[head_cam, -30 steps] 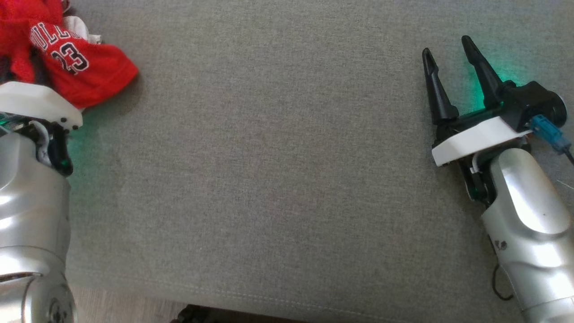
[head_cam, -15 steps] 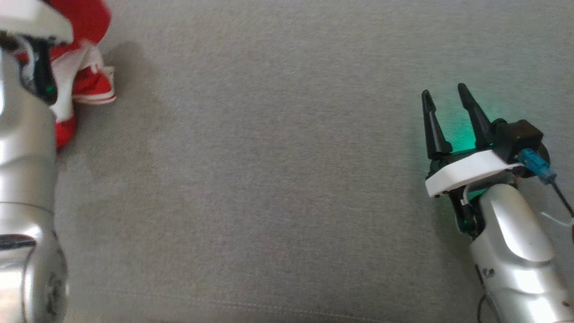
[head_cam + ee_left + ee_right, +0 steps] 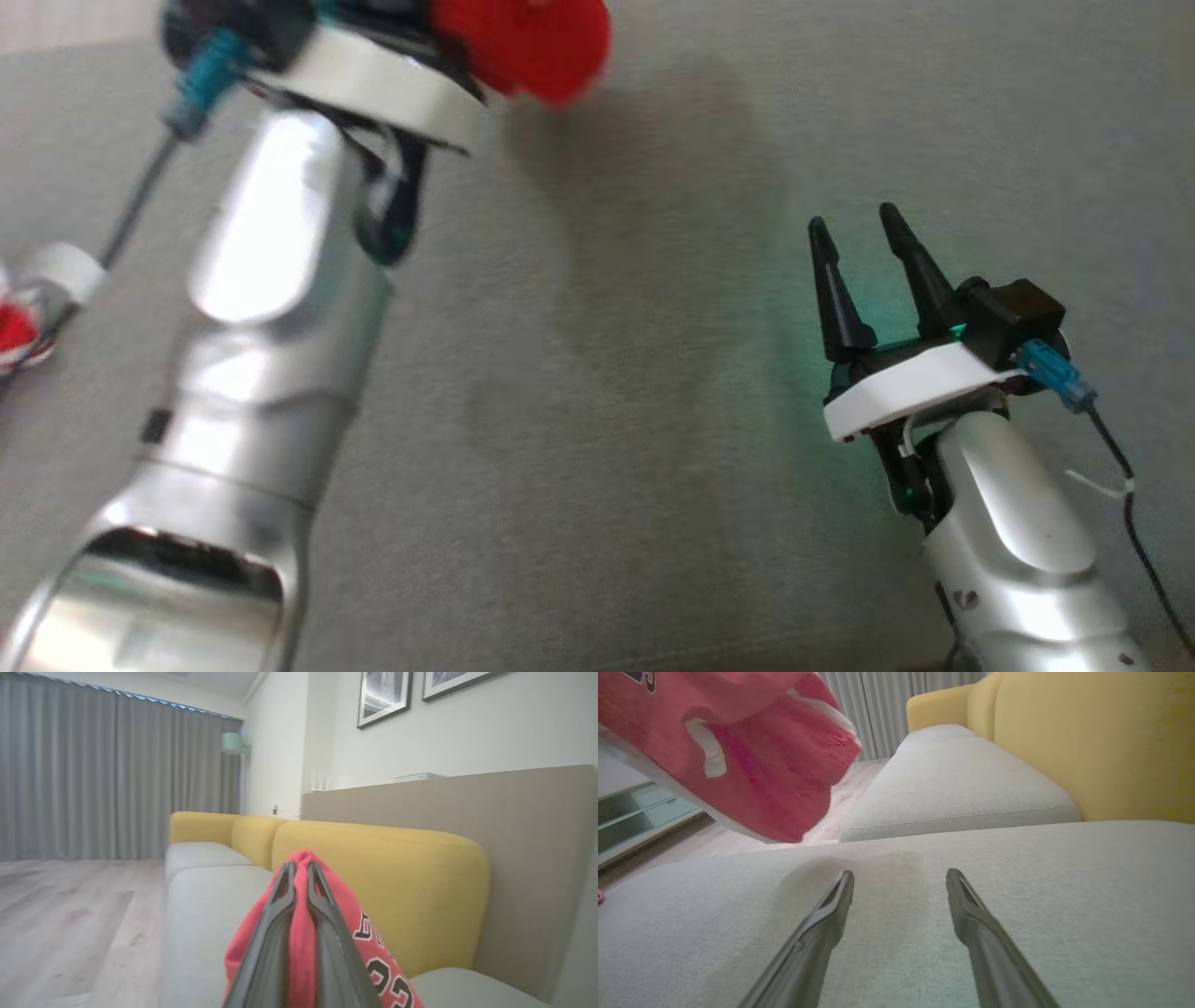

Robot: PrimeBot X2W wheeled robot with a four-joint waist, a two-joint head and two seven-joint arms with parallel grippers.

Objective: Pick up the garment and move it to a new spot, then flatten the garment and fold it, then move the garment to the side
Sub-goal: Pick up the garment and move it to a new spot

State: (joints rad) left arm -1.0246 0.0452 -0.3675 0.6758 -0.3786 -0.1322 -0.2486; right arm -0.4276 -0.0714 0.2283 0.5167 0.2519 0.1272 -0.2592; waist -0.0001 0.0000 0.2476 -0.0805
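The garment [image 3: 373, 952] is a red jersey with white trim and dark numbers. My left gripper [image 3: 299, 871] is shut on a fold of it, and the cloth hangs down around the two fingers, well above the sofa seat. In the head view the raised left forearm [image 3: 271, 308] is large at the left, with a red bunch of the garment [image 3: 523, 42] past its wrist. In the right wrist view the garment [image 3: 752, 765] hangs in the air at the upper left. My right gripper [image 3: 854, 233] [image 3: 900, 877] is open and empty, low over the grey seat.
The grey sofa seat [image 3: 607, 420] spreads under both arms. A yellow backrest [image 3: 383, 858] runs along its far side. A wooden floor [image 3: 70, 905] and a low shelf unit [image 3: 640, 812] lie beyond. A small red thing [image 3: 14, 331] shows at the head view's left edge.
My left gripper shut on the garment, lifted it off the seat and carried it to the right. The right gripper stayed open. The head camera has shifted too.
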